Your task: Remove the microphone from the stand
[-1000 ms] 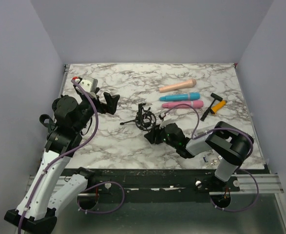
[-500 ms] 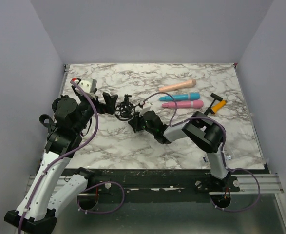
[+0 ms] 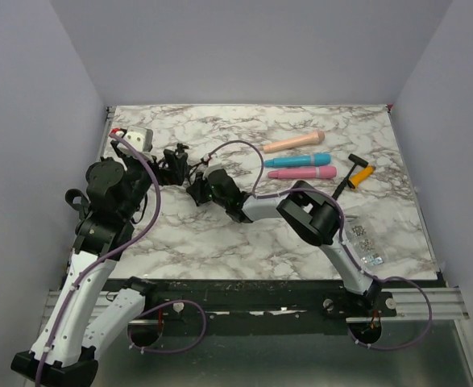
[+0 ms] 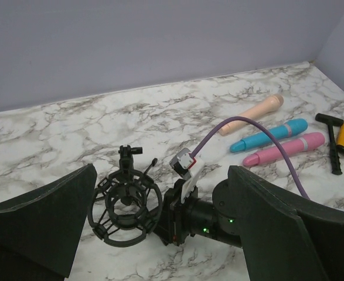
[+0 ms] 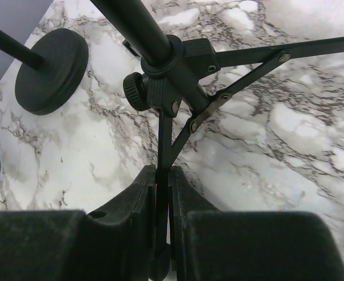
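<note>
A black tripod stand (image 3: 180, 164) carries a ring-shaped shock mount (image 4: 125, 208), and that ring looks empty. My right gripper (image 5: 163, 175) is shut on one thin leg (image 5: 163, 143) of the stand, just below the hub (image 5: 169, 73). In the left wrist view the right gripper (image 4: 163, 219) sits right of the mount. My left gripper (image 4: 160, 175) is open, its fingers (image 4: 48, 222) wide on either side of the mount and not touching it. Three microphones lie on the table at the right: peach (image 3: 292, 143), blue (image 3: 297, 160) and pink (image 3: 302, 172).
A black and orange tool (image 3: 353, 176) lies right of the microphones. A clear packet (image 3: 367, 242) sits near the front right edge. The right arm (image 3: 300, 210) stretches across the marble table (image 3: 220, 234) toward the left. A black round disc (image 5: 51, 70) on a rod shows in the right wrist view.
The right arm swung left across the table, carrying the stand from the middle to between the left gripper's fingers. Its jaws closed tight on the stand's leg. The left gripper stayed open.
</note>
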Robot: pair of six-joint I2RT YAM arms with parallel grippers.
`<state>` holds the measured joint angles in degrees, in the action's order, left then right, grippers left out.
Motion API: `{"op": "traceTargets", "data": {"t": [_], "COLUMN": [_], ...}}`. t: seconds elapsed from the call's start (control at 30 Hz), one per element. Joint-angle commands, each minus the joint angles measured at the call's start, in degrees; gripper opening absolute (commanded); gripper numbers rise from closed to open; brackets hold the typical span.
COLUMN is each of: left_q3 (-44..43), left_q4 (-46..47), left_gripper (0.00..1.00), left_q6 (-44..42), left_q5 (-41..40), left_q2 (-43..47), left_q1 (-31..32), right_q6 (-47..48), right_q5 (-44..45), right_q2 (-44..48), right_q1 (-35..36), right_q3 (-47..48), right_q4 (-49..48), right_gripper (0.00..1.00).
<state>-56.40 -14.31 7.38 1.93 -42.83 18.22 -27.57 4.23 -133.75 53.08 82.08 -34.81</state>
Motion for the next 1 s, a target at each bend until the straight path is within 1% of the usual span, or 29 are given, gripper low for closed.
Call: {"op": "traceTargets", "data": {"t": [0.0, 0.07, 0.17, 0.3, 0.37, 0.43, 0.5, 0.57, 0.67, 0.77, 0.9, 0.97], "left_q3": [0.6, 0.8, 0.8, 0.8, 0.8, 0.9, 0.9, 1.0, 1.1, 1.1, 1.3, 1.4], "left_q4": [1.2, 1.4, 1.5, 1.6, 1.7, 1.8, 1.9, 1.9, 2.0, 1.9, 2.2, 2.3], "left_gripper": [0.98, 0.98, 0.98, 0.98, 0.98, 0.98, 0.98, 0.98, 0.98, 0.98, 0.98, 0.98], "left_q6": [1.2, 1.7, 2.3, 3.2, 3.6, 3.8, 3.9, 3.9, 3.9, 4.1, 4.8, 5.2], "left_q5": [0.2, 0.8, 1.4, 2.8, 3.2, 3.5, 3.5, 3.5, 3.5, 3.7, 4.8, 5.3], "left_q2": [-0.3, -0.5, -1.0, -1.6, -1.6, -1.7, -1.7, -1.7, -1.8, -1.8, -1.7, -1.6], "left_q1": [-1.6, -2.5, -3.3, -4.6, -5.2, -5.5, -5.6, -5.7, -5.7, -5.7, -5.7, -5.7], "right_q6": [-2.0, -2.5, -3.1, -5.0, -5.3, -4.5, -4.3, -3.3, -2.0, -1.0, -1.4, -2.3], "right_q5": [-1.2, -1.4, 0.2, 1.4, 1.4, 1.7, 3.1, 3.5, 3.1, 3.9, 7.3, 8.9], "right_q2": [-3.6, -3.8, -2.3, 0.6, 2.4, 4.8, 8.0, 11.8, 18.1, 26.5, 39.3, 46.5], "right_q1": [2.8, 3.6, 4.2, 4.2, 4.3, 4.2, 4.2, 4.3, 4.3, 4.2, 4.2, 4.3], "right_q3": [3.2, 3.3, 1.0, -2.8, -4.0, -5.7, -8.9, -12.5, -18.0, -25.0, -33.4, -37.2], "right_q4": [3.4, 3.6, 3.1, 4.0, 5.9, 7.8, 8.0, 7.9, 9.4, 12.2, 20.2, 24.7], "right_gripper": [0.09, 0.12, 0.18, 0.32, 0.47, 0.58, 0.67, 0.73, 0.76, 0.81, 0.84, 0.84]}}
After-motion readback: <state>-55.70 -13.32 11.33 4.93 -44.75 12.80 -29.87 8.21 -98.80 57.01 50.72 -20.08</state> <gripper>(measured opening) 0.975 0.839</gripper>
